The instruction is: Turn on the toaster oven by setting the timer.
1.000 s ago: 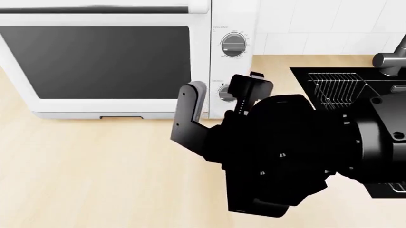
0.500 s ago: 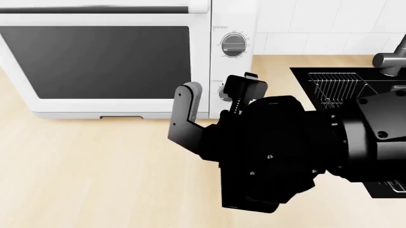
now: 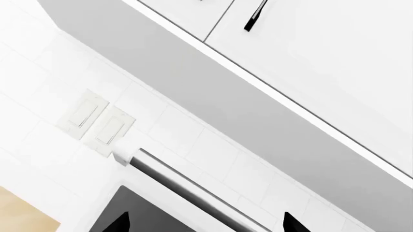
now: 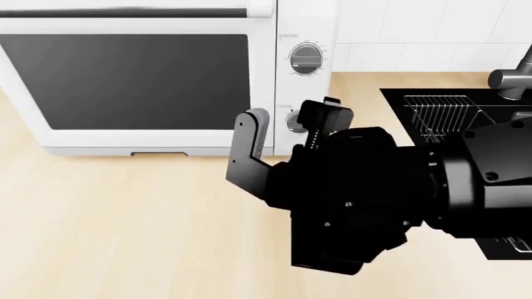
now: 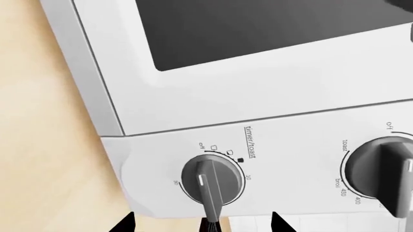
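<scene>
Timer [image 5: 212,180]: small round silver-grey knob, lowest on the control strip, labelled "timer/toast"; it lies directly ahead of the right gripper, centred between the two fingertips in the right wrist view. Its raised bar lines up with the "off" mark.
Timer in head view [image 4: 293,121]: only a sliver shows, just beyond the gripper's far finger and largely hidden by it.
Right gripper [image 4: 287,128]: fingers spread apart, one on each side of the knob; whether either finger touches it cannot be told.
Fingertips [image 5: 123,223]: two dark tips at the edge of the right wrist view, well apart, the knob between them.
Upper knob [image 4: 306,58]: alike silver dial farther up the strip, beyond the gripper; marked "off", "toast", "broil", "450", "400" in the right wrist view.
Toaster oven [image 4: 263,87]: white box with a wide dark glass door [image 4: 124,80], immediately in front of the gripper.
Countertop [image 4: 124,224]: pale wood, beneath the right arm.
Sink [image 4: 449,118]: dark basin holding a wire rack, beside the arm on the side away from the door.
Left gripper [image 3: 205,223]: two dark tips wide apart, holding nothing, facing white wall tile, a pair of wall switches [image 3: 95,122] and upper cabinets.
</scene>
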Controlling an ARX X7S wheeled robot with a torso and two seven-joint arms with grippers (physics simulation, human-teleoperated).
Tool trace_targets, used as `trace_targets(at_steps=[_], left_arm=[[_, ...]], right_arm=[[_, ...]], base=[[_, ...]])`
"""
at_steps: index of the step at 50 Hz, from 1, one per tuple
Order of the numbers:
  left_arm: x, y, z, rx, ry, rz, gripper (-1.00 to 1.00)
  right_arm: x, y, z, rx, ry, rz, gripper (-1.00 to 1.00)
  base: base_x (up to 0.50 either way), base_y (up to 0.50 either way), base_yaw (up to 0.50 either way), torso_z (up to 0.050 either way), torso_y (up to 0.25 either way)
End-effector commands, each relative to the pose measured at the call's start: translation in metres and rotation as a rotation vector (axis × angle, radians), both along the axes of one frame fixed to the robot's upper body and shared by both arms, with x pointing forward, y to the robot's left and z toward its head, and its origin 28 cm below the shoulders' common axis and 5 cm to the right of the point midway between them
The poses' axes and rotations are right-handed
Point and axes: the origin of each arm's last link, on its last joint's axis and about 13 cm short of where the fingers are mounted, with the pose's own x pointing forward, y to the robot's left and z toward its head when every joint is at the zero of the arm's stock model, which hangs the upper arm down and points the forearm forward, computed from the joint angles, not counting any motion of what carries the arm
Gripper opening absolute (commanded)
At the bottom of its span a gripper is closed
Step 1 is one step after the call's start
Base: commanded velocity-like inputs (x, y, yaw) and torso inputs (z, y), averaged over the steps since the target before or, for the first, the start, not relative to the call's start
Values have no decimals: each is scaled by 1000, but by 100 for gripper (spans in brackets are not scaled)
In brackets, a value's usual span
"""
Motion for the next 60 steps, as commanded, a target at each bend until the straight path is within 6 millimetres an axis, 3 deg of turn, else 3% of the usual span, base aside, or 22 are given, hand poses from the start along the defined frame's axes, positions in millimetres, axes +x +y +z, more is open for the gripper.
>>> trace_targets(at_steps=[1,60], left_arm=[[0,0,0,0,-1,-1,100],[0,1,0,-12,-3,-7,100]], right_arm=[[3,1,-1,-2,-4,-1,100],[9,5,-1,-6,-21,-1,100]], base=[[0,0,0,0,0],[0,0,0,0,0]])
